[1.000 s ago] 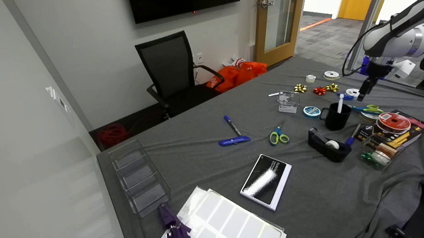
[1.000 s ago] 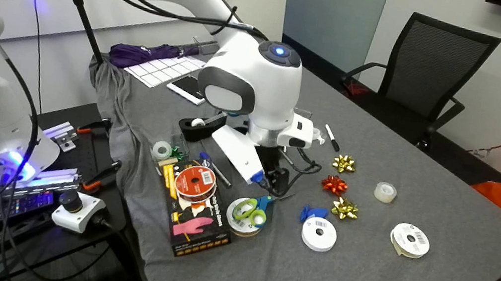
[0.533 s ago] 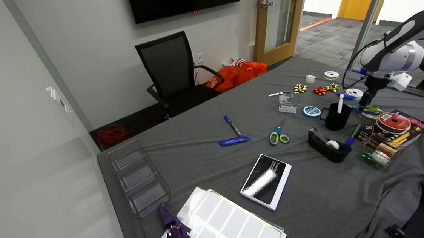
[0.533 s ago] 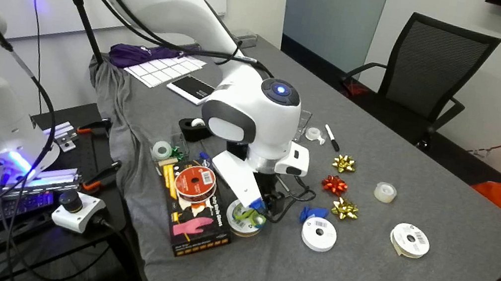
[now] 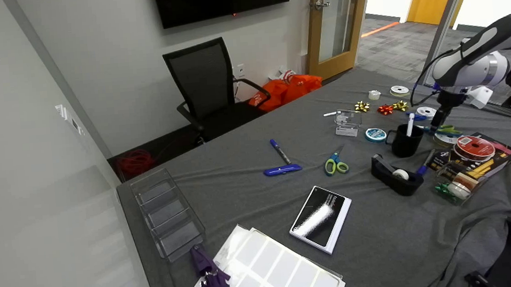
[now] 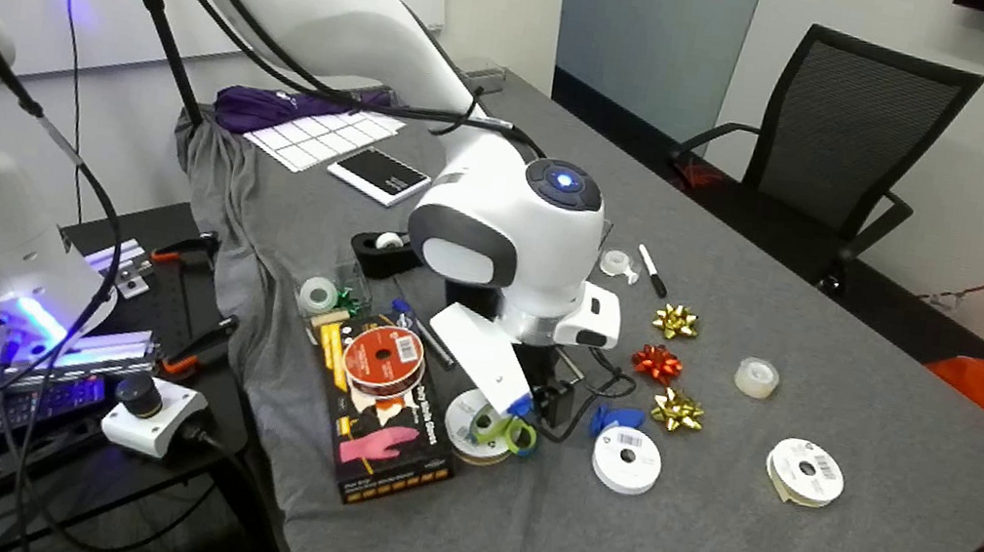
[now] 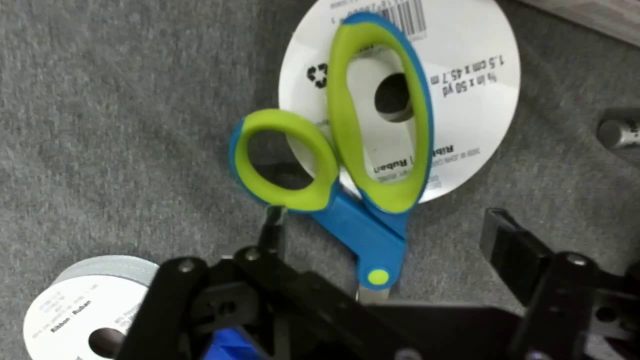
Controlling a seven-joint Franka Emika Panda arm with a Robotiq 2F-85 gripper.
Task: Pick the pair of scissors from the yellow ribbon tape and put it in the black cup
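The scissors, with green and blue handles, lie partly on the ribbon spool, whose face is white; their blades are mostly hidden under the gripper. They also show in both exterior views. My gripper is open over the scissors, its fingers on either side of the blue neck. The left finger appears close to the small handle loop; I cannot tell if it touches. The gripper also shows in both exterior views. The black cup stands upright beside the gripper, with a white marker in it.
A black tape dispenser stands in front of the cup. A glove box bearing a red ribbon spool lies beside the scissors. A white spool with a blue item lies on the opposite side. Bows lie farther off.
My gripper has come down from above to around the scissors, then shifted slightly. The scissors' handles have shifted slightly on the spool. The cup has not moved.
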